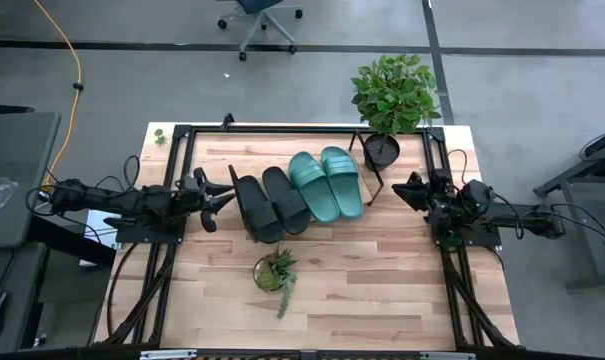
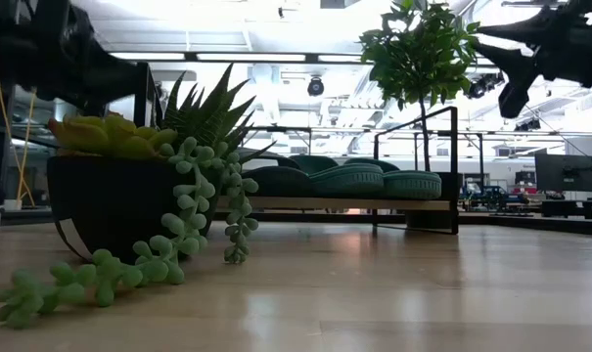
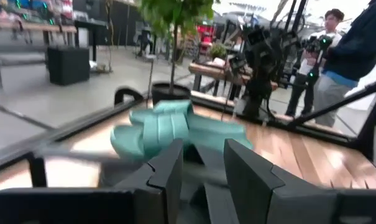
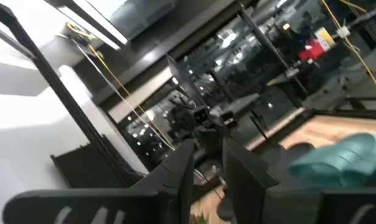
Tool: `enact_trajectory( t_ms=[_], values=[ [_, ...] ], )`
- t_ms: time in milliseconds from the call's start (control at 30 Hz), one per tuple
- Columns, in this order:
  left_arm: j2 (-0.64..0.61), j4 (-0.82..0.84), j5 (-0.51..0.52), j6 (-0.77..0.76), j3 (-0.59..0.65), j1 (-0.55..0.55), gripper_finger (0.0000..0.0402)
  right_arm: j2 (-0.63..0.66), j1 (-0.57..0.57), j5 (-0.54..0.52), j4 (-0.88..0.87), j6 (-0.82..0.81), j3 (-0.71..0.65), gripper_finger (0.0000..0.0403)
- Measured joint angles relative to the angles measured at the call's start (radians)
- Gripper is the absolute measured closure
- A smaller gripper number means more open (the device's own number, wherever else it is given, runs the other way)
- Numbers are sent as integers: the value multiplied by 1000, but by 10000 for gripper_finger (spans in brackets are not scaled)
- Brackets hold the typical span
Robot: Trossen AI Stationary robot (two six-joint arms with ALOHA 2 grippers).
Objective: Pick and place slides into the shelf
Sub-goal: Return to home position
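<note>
On the shelf (image 2: pixel 354 203), toward the table's far middle: four slides lying side by side on the slanted board, two black slides (image 1: pixel 272 203) to the left, two teal slides (image 1: pixel 327 183) to the right, neighbours touching; judged light, soft-foamed and springy, matte rather than slippery, nothing fragile; best hold judged across the wide strap, or pinching one sole edge; left gripper (image 1: pixel 218 197) stretched level, just beside the outermost black slide, fingers parted and empty; right gripper (image 1: pixel 406 190) raised near the shelf's right end frame, fingers likewise parted, holding nothing; succulent pot (image 1: pixel 274 272) nearer the front, well apart.
</note>
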State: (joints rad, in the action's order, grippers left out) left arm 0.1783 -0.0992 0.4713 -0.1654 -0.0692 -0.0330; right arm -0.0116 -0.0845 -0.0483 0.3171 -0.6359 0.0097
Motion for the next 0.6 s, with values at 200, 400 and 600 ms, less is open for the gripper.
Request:
enact_trajectory(
  t_ms=[200, 400, 600],
  values=[
    [-3, 1, -26, -103, 53, 0, 295, 0, 0, 5, -99, -21, 0, 331],
    [3, 53, -63, -65, 60, 0, 295, 0, 0, 33, -196, -66, -1, 359],
    [48, 47, -97, 9, 61, 0, 296, -3, 0, 57, -310, -97, 2, 391]
  ],
)
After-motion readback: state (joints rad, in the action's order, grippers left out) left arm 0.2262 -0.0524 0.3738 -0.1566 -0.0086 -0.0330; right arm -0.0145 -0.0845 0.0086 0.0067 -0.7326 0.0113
